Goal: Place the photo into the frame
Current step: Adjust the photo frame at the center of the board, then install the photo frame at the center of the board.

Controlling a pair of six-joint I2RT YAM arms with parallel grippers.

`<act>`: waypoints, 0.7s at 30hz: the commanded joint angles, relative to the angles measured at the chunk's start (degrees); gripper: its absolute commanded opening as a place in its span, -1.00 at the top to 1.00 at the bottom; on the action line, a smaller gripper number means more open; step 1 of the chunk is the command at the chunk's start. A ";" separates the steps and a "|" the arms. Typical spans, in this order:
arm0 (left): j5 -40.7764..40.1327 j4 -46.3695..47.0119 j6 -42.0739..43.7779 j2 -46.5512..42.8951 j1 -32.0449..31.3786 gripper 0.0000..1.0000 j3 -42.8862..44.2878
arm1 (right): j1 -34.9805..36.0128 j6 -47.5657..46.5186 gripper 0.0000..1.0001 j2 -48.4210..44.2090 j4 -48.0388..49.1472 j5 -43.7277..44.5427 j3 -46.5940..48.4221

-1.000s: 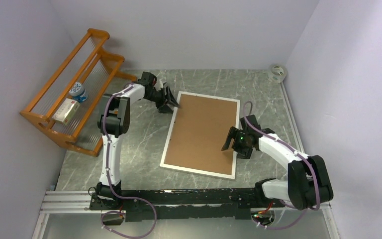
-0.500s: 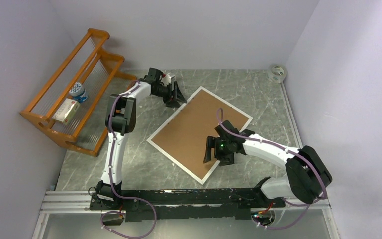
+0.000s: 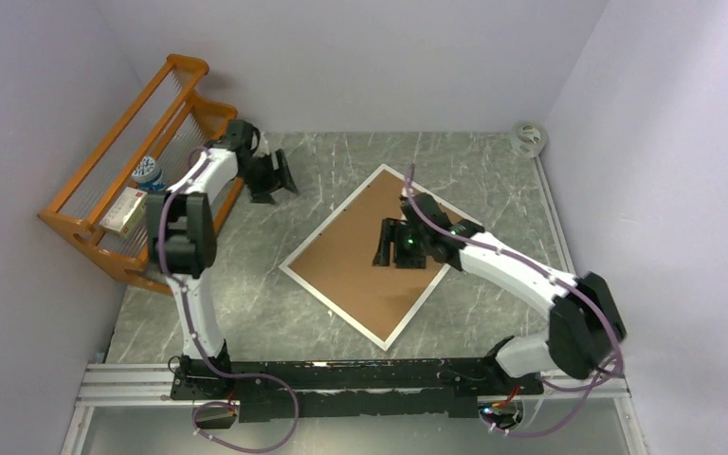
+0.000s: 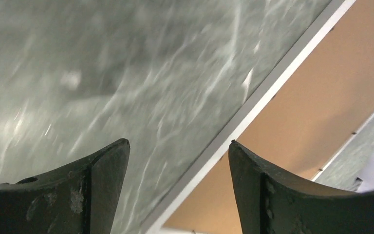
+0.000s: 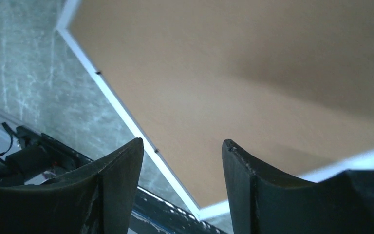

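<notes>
Lying under spread right jaws, the frame (image 3: pixel 341 270); left jaws spread, well apart

An orange wooden rack (image 3: pixel 188 68) stands along the left wall, at the table's (image 3: pixel 474 161) far left. On its lower shelf lies a small white and red box (image 3: pixel 125 210), and just beyond it sits a blue and white jar (image 3: pixel 149 173). A tape roll (image 3: pixel 529 138) rests in the far right corner. The table is grey marble-patterned, with a metal rail (image 3: pixel 133 379) along the near edge.
</notes>
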 commanded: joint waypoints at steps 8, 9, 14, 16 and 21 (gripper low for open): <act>-3.33 6.78 -7.30 -29.75 0.62 -0.13 -37.35 | 6.13 -15.83 0.14 30.09 10.52 -25.77 27.70; -2.21 7.77 -8.25 -30.89 0.62 -0.12 -39.45 | 6.99 -16.18 0.19 32.34 10.24 -27.31 30.01; 0.35 8.88 -10.12 -31.41 0.62 -0.10 -45.46 | 9.79 -16.26 0.37 42.40 9.30 -34.07 37.28; 2.15 10.62 -10.78 -31.13 0.62 -0.11 -47.65 | 10.08 -15.70 0.39 44.44 10.24 -36.94 38.13; 7.51 15.56 -13.63 -28.44 0.62 -0.11 -51.05 | 10.62 -13.84 0.61 48.08 11.44 -40.99 39.27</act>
